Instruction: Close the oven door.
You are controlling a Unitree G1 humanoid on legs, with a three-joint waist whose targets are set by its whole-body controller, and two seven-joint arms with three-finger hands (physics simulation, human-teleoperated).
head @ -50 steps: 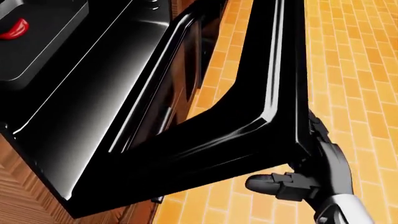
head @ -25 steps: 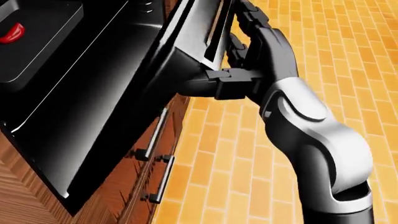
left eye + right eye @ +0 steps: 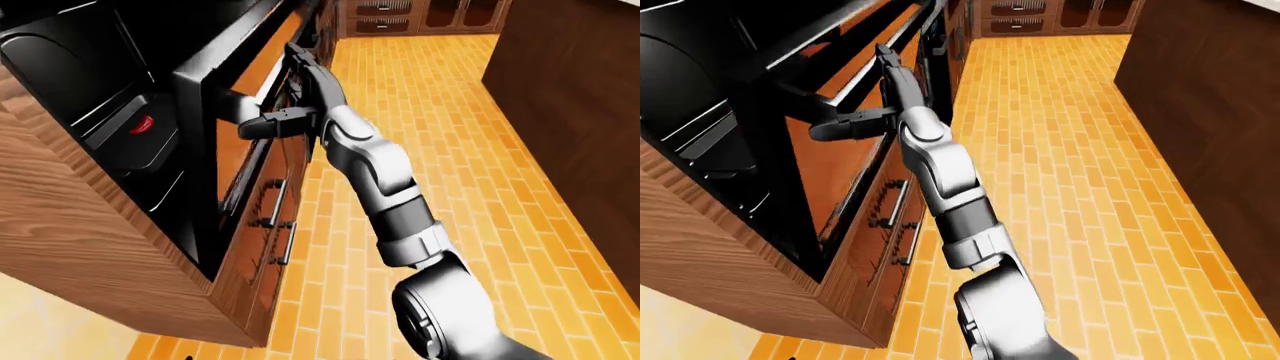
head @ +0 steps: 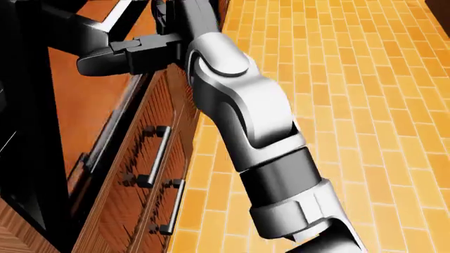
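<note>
The right hand [image 3: 300, 97] presses flat against the oven door [image 3: 205, 150], fingers [image 3: 262, 126] spread open, gripping nothing; the black door stands near upright at the left of the left-eye view, almost against the oven; wooden drawers [image 4: 151, 158] with bar handles sit below it; orange brick floor [image 3: 450, 150] stretches right.

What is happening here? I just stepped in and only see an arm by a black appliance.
The humanoid's right hand is flat against the oven door, fingers open, pushing rather than gripping. The door looks nearly shut against the oven, set in a wooden cabinet above a brick floor. The left hand is out of view.
</note>
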